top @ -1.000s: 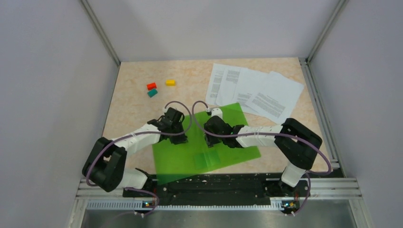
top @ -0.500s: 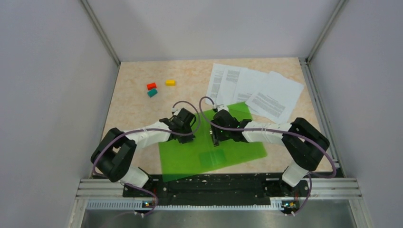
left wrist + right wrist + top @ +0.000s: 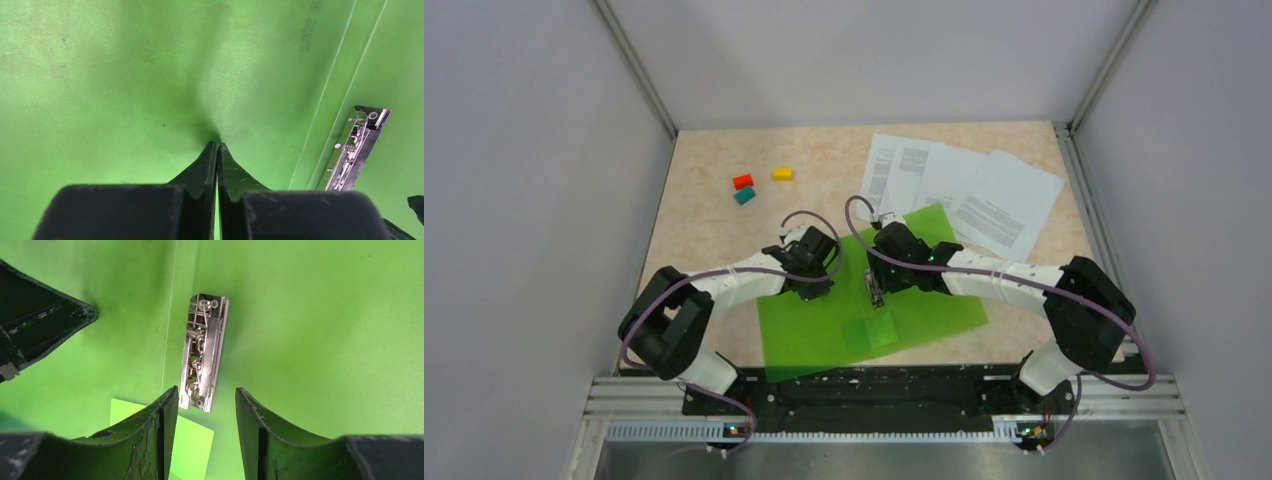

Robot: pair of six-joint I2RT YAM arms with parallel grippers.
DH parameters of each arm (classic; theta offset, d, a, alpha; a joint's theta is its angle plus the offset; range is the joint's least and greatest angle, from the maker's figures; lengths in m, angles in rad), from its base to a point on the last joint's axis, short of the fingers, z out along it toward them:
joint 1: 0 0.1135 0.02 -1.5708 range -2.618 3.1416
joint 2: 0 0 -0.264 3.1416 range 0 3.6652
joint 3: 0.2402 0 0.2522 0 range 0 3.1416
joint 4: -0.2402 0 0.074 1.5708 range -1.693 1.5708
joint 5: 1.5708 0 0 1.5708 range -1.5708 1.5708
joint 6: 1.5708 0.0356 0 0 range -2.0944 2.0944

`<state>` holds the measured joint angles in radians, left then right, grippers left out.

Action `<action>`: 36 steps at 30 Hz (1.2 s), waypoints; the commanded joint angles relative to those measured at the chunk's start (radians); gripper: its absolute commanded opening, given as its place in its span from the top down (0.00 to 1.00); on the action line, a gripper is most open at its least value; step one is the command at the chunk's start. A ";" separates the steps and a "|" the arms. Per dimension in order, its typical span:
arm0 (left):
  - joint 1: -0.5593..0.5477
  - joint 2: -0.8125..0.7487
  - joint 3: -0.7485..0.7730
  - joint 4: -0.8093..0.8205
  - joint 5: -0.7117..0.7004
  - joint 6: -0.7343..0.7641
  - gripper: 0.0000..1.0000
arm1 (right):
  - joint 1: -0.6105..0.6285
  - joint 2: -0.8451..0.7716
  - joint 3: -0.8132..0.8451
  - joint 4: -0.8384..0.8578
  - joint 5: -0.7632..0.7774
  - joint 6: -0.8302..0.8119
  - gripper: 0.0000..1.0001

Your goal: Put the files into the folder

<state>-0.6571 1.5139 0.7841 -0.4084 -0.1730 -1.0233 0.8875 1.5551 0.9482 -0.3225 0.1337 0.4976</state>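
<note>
Folder (image 3: 924,310) lies spread now: left gripper (image 3: 217,145) has pressed its fingers together, tips pinning it down; right gripper (image 3: 206,390), half-spread, has slid over the metal clip (image 3: 205,350). Files (image 3: 984,195) next.

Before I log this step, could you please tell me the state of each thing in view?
folder: open, lying flat.
metal clip: exposed on the spine, holding no paper.
files: fanned out, outside the folder.
left gripper: shut, tips on the folder.
right gripper: open, over the metal clip.
blocks: lying loose, far left.
</note>
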 commanded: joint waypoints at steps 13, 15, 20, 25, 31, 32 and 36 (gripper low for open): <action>0.001 -0.157 0.023 -0.228 -0.138 0.039 0.64 | 0.111 0.037 0.061 -0.042 0.056 0.030 0.66; 0.000 -0.164 -0.002 -0.230 -0.147 0.034 0.63 | 0.120 0.055 0.064 -0.045 0.066 0.033 0.67; 0.002 -0.189 -0.051 -0.228 -0.173 0.022 0.60 | 0.127 0.080 0.061 -0.038 0.084 0.031 0.69; 0.005 -0.179 -0.087 -0.215 -0.185 0.010 0.62 | 0.139 0.101 0.067 -0.034 0.089 0.034 0.73; 0.007 -0.133 -0.112 -0.194 -0.183 -0.013 0.76 | 0.154 0.119 0.079 -0.049 0.121 0.039 0.76; 0.006 -0.124 -0.112 -0.193 -0.181 -0.013 0.79 | 0.154 0.120 0.079 -0.051 0.123 0.042 0.78; 0.007 -0.098 -0.113 -0.192 -0.177 -0.020 0.88 | 0.154 0.117 0.078 -0.052 0.133 0.048 0.81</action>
<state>-0.6556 1.3727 0.6899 -0.6167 -0.3450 -1.0222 1.0302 1.6722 0.9844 -0.3759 0.2325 0.5289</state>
